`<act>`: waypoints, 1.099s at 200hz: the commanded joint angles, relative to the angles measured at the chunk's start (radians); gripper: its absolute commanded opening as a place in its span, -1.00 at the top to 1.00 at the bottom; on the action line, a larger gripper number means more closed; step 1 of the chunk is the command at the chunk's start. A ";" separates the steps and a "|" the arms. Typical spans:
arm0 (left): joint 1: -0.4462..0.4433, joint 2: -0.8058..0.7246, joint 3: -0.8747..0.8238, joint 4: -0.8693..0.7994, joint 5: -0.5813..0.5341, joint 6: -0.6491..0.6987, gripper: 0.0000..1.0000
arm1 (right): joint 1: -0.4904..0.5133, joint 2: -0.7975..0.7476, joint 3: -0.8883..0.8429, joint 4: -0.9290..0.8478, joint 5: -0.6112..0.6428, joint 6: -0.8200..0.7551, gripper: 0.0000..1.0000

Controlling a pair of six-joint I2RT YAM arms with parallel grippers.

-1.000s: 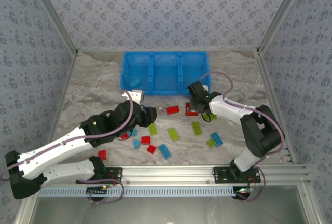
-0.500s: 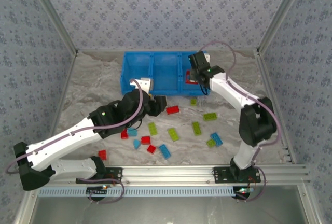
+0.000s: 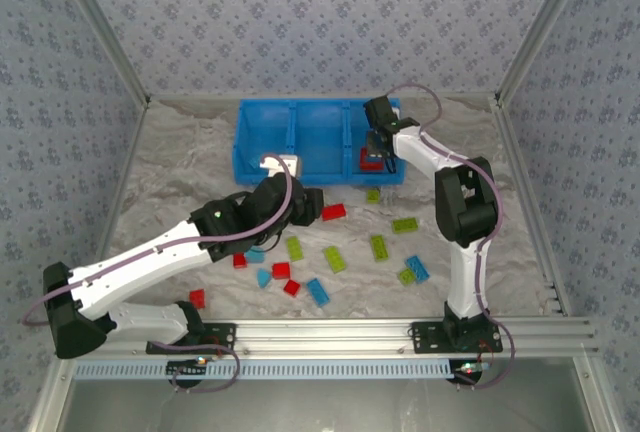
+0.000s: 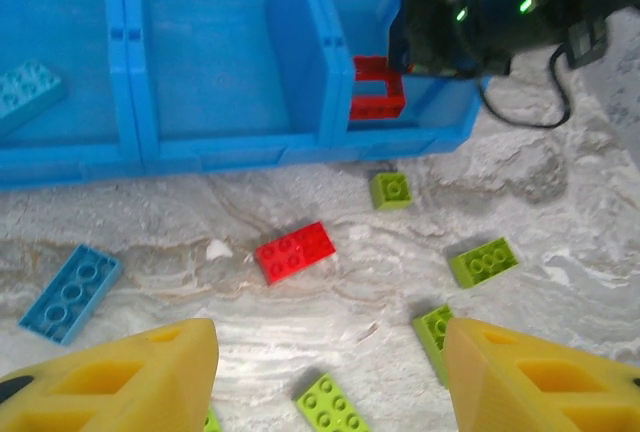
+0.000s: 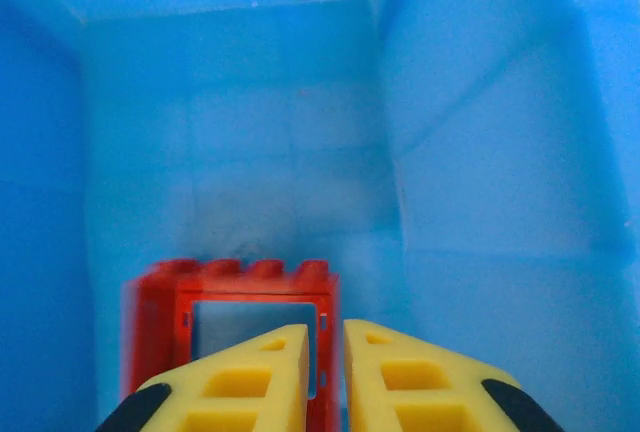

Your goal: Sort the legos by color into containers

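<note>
So the blue bin (image 3: 318, 112) sits along the far edge of the table (image 3: 180, 172), long side running left to right, with three compartments in a row. The right claw (image 5: 325, 352) is dipped into the right compartment (image 4: 420, 137) and looks clenched on one upright of a red frame brick (image 5: 230, 284). That brick lies on its side with its studs toward the back wall and its long side running across the compartment, close to the front wall. Blue walls box it in on both sides and at the back. The left claw (image 4: 325, 352) hangs released with nothing between its fingers, over the middle of the table just in front of the bin. From overhead, the left arm (image 3: 150, 257) crosses the bin's front wall at the left compartment and covers part of the loose pile. The left compartment holds one light blue brick (image 4: 25, 92), lying flat and slanted. Loose on the table, counting what the arm doesn't cover, there are five red bricks (image 3: 281, 270), six lime green bricks (image 3: 335, 259) and four light blue bricks (image 3: 317, 291), spread from the middle toward the near edge. The nearest red brick (image 4: 295, 252) lies flat, long side slanted a little off the bin's front. A small green brick (image 4: 391, 189) sits just in front of the right compartment.
</note>
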 commanded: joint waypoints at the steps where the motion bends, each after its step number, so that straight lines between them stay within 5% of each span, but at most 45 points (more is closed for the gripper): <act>1: -0.007 0.015 -0.029 -0.059 -0.003 -0.077 -0.23 | 0.001 0.006 0.031 -0.034 -0.013 -0.006 0.47; 61: 0.052 0.104 -0.063 -0.221 0.073 -0.248 -0.23 | 0.039 -0.315 -0.060 0.029 0.026 -0.022 0.36; 112: 0.151 0.323 -0.062 -0.235 0.227 -0.345 -0.26 | 0.223 -0.923 -0.637 0.343 -0.129 -0.111 -0.09; 143: 0.188 0.450 -0.022 -0.275 0.274 -0.385 -0.29 | 0.361 -1.219 -0.841 0.301 -0.178 -0.105 -0.25; 220: 0.214 0.585 0.014 -0.234 0.325 -0.385 -0.30 | 0.488 -1.415 -0.986 0.213 -0.315 -0.078 -0.28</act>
